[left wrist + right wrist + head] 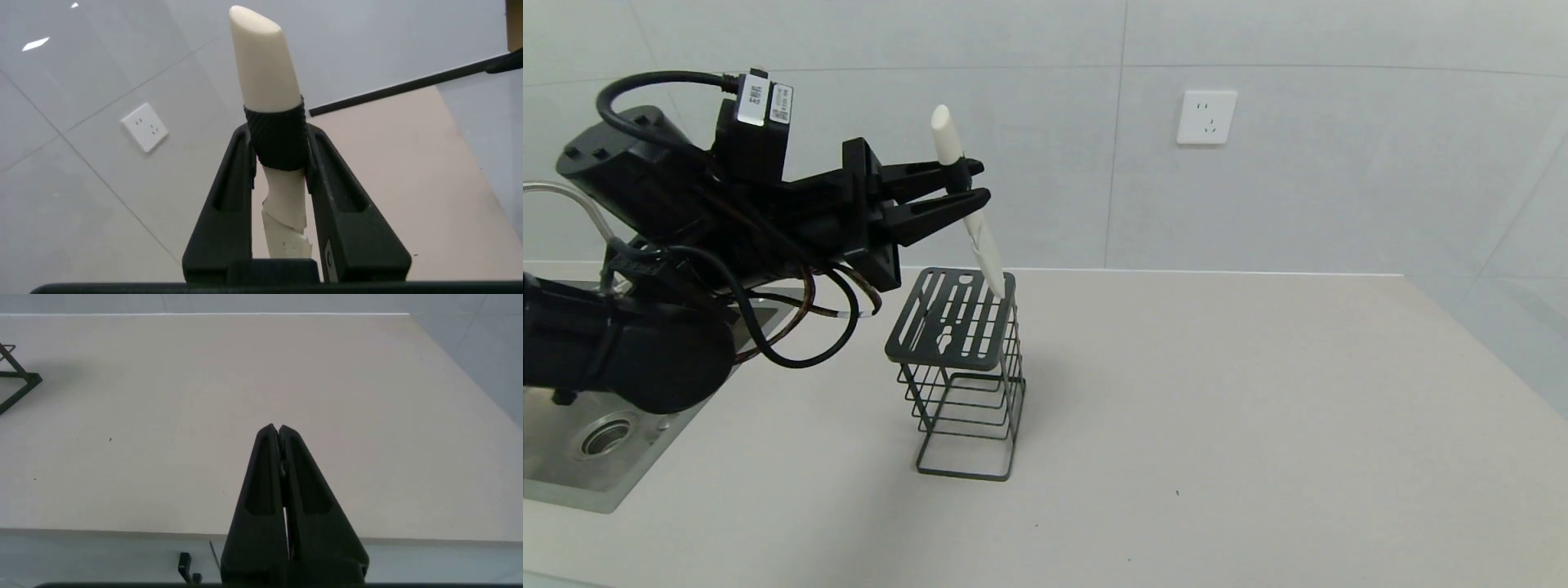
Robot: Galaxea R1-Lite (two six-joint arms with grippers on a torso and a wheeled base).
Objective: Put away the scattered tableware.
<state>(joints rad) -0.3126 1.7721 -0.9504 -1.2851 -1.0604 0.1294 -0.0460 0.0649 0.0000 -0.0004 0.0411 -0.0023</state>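
The left gripper is clamped on a white knife, pinching the dark band between handle and blade. The handle points up and the blade tilts down. The blade tip sits at the far edge of the slotted top of the black wire rack, which stands on the counter near the sink.

The knife looks light and stiff. Its smooth handle could swivel in the grip (the band is probably the best hold), and the thin blade would likely chip if jammed against the plate. It is hard to tell whether the tip is already inside a slot or only over one.

The right gripper hangs over the counter, fingers pressed together, holding nothing.
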